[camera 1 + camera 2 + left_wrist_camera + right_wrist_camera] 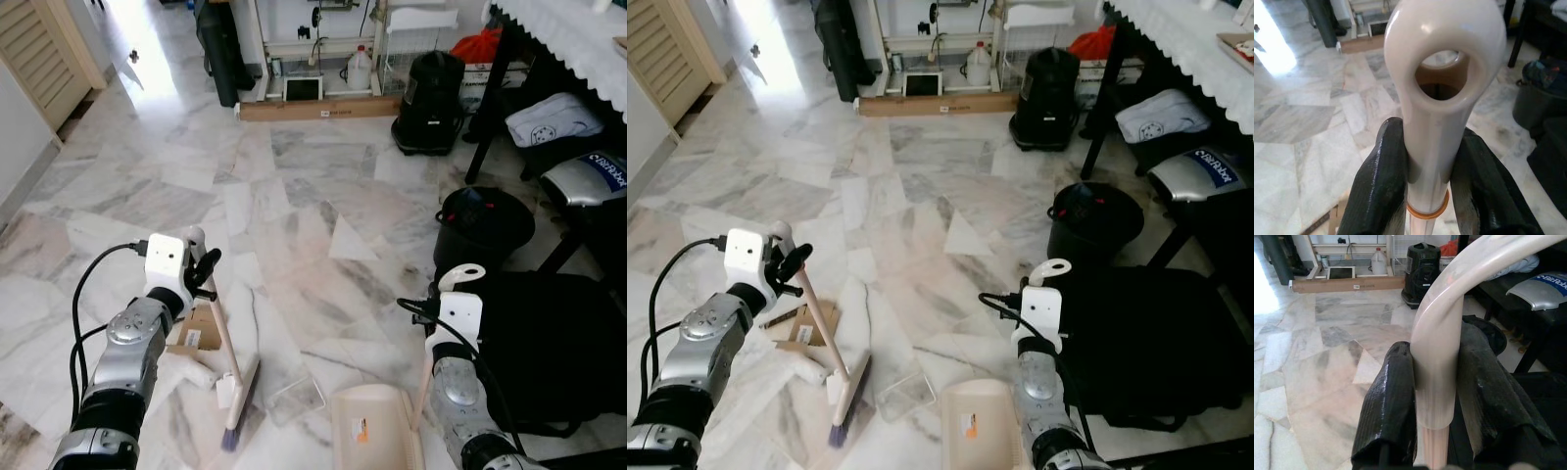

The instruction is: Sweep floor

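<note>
My left gripper [204, 269] is shut on the top of a cream broom handle [1442, 98]. The broom [229, 357] slants down to its brush head [238, 401] on the marble floor [294, 196]. Around the brush lie a flattened cardboard piece [199, 328], white crumpled paper [191, 370] and a clear plastic wrapper [294, 397]. My right gripper [1435, 396] is shut on the cream dustpan handle [1449, 318]. The dustpan [372, 426] rests on the floor in front of my right arm, just right of the litter.
A black bin [483, 223] stands to the right, with a black bag [558, 343] beside my right arm. A dark table leg [490, 98], chairs, a black vacuum [428, 90] and a long cardboard box [318, 108] line the far side.
</note>
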{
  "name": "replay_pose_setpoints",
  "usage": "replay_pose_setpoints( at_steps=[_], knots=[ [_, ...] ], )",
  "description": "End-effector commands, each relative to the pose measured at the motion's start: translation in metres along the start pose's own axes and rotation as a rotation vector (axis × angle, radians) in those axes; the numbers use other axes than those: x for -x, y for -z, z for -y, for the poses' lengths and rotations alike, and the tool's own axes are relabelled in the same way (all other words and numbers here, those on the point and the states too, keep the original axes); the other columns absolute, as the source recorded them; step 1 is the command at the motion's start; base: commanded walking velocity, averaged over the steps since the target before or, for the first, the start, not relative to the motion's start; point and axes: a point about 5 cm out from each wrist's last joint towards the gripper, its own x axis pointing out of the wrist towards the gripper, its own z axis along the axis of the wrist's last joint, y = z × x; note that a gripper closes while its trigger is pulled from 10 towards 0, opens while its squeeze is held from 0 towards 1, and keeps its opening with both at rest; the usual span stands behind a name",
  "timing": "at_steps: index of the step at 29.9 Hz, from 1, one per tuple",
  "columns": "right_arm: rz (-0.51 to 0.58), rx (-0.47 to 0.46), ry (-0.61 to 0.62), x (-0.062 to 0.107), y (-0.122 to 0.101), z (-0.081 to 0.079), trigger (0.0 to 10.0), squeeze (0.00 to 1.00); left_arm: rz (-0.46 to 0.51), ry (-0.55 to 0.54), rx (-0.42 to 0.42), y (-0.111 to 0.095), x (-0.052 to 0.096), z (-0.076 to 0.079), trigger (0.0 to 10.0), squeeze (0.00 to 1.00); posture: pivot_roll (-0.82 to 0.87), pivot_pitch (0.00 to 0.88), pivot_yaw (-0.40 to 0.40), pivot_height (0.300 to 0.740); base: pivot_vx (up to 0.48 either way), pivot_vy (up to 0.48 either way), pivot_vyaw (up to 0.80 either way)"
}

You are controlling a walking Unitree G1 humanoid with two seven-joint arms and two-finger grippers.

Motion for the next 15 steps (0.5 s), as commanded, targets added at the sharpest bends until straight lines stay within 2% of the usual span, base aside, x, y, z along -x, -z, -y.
replay_pose_setpoints(
  at_steps=[1,4,15],
  knots=[
    [-0.039,0.001,-0.016,0.006,0.008,-0.004,10.0,0.0,-0.026,0.017,-0.03,0.004,-0.001,0.002,10.0,0.0,0.1,0.125,0.086,0.74,0.0,0.0,0.0],
    [-0.04,0.003,-0.011,0.005,0.008,-0.002,10.0,0.0,-0.057,0.062,0.015,0.014,0.0,0.01,10.0,0.0,0.09,0.124,0.085,0.74,0.0,0.0,0.0],
    [-0.041,0.01,-0.012,0.005,0.008,0.0,10.0,0.0,-0.053,0.152,0.079,0.018,0.0,0.019,10.0,0.0,0.09,0.124,0.079,0.74,0.0,0.0,0.0]
  ],
)
